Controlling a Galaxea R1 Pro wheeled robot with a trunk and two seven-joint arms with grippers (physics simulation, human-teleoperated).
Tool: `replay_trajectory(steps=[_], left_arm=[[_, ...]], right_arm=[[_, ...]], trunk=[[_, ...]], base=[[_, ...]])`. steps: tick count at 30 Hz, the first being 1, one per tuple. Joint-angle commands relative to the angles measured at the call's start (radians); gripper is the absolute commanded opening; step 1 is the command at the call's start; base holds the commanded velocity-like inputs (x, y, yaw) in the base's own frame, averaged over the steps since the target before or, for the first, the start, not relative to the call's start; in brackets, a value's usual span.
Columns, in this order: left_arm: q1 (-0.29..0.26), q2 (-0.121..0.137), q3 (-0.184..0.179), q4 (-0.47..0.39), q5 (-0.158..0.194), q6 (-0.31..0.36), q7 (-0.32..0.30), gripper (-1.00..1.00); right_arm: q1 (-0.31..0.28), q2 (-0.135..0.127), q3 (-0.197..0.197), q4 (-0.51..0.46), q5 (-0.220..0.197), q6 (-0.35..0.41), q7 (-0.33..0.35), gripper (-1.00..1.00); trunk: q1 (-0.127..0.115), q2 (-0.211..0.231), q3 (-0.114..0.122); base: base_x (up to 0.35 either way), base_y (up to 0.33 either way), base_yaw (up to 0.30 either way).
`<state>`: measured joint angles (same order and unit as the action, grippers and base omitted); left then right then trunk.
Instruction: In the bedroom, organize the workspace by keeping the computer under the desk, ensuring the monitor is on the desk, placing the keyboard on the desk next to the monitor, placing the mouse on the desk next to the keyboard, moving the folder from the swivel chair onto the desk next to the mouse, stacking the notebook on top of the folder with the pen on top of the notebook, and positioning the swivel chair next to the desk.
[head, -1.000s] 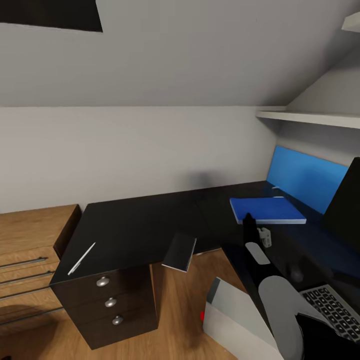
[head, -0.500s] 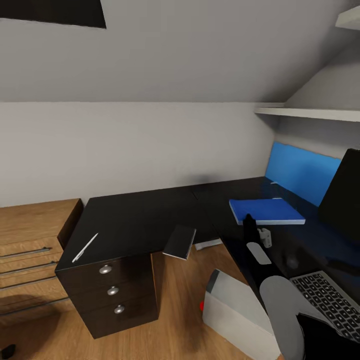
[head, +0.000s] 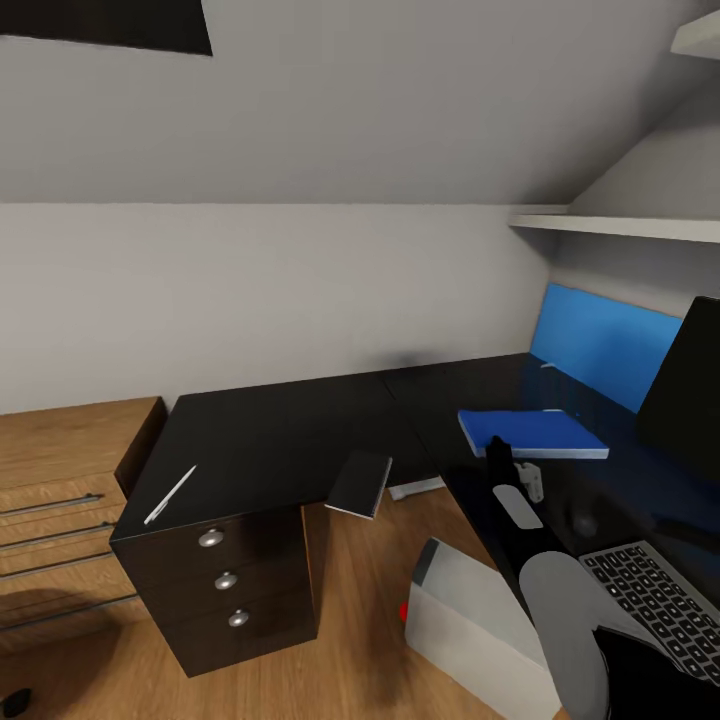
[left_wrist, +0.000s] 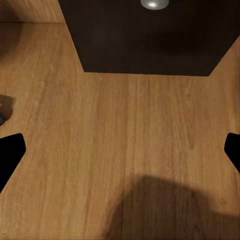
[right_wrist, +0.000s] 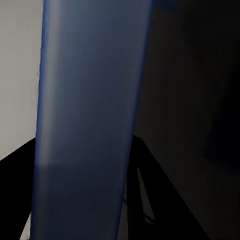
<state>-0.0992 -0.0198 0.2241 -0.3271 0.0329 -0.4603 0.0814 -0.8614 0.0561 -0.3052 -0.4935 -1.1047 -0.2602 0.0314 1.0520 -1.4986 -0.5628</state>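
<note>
1 folder (head: 532, 432) sits pinched in your right hand (head: 497, 447), low over the surface (head: 270, 440); lay it flat beside the mouse (head: 583, 521) before letting go.

Light wood floor (head: 350, 600) all through here, same planks up close in the left wrist view. A wooden drawer chest (head: 60, 480) with long metal pulls sits against the pale grey wall (head: 260, 290). White shelf (head: 620, 228) up on the right under the sloped ceiling (head: 400, 100), bright blue panel (head: 600, 350) on the wall below it, and a dark rectangle (head: 105, 25) at the very top.
</note>
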Motion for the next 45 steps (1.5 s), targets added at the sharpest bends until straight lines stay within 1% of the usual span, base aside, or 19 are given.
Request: replay_trajectory(steps=[1, 7, 13, 18, 21, 35, 45], left_arm=[[0.0, 0.0, -0.002, 0.0, 0.003, -0.003, 0.003, 1.0], [0.0, 0.001, -0.003, 0.0, 0.004, -0.003, 0.003, 1.0], [0.0, 0.001, -0.003, 0.0, 0.004, -0.003, 0.004, 1.0], [0.0, 0.001, -0.004, 0.0, 0.004, -0.003, 0.004, 1.0], [0.0, 0.001, -0.003, 0.0, 0.004, -0.002, 0.006, 1.0], [0.0, 0.001, -0.003, 0.0, 0.005, -0.001, 0.006, 1.0], [0.0, 0.001, -0.003, 0.0, 0.005, -0.001, 0.006, 1.0]], right_arm=[[-0.001, 0.001, -0.002, 0.0, -0.01, -0.001, 0.0, -1.0], [-0.001, 0.001, 0.0, 0.0, -0.009, -0.001, -0.006, -1.0], [-0.001, 0.001, 0.0, 0.0, -0.009, -0.001, -0.007, -1.0], [-0.001, 0.0, 0.0, 0.0, -0.009, -0.001, -0.008, -1.0], [-0.001, -0.006, -0.001, 0.0, -0.009, -0.001, -0.008, -1.0], [-0.001, -0.01, -0.001, 0.004, -0.01, 0.0, -0.009, -1.0], [-0.001, -0.01, -0.002, 0.004, -0.01, 0.0, -0.01, -1.0]], trunk=[[0.0, -0.001, -0.001], [0.0, -0.001, -0.001], [0.0, -0.001, -0.001], [0.0, -0.001, -0.001], [0.0, -0.001, -0.001], [0.054, -0.099, -0.045], [0.054, -0.099, -0.045]], base=[[0.0, 0.0, 0.0], [0.007, 0.0, 0.0], [0.17, 0.0, 0.0], [0.055, 0.0, 0.0], [0.004, 0.0, 0.0], [0.0, 0.0, 0.0], [0.0, 0.0, 0.0]])
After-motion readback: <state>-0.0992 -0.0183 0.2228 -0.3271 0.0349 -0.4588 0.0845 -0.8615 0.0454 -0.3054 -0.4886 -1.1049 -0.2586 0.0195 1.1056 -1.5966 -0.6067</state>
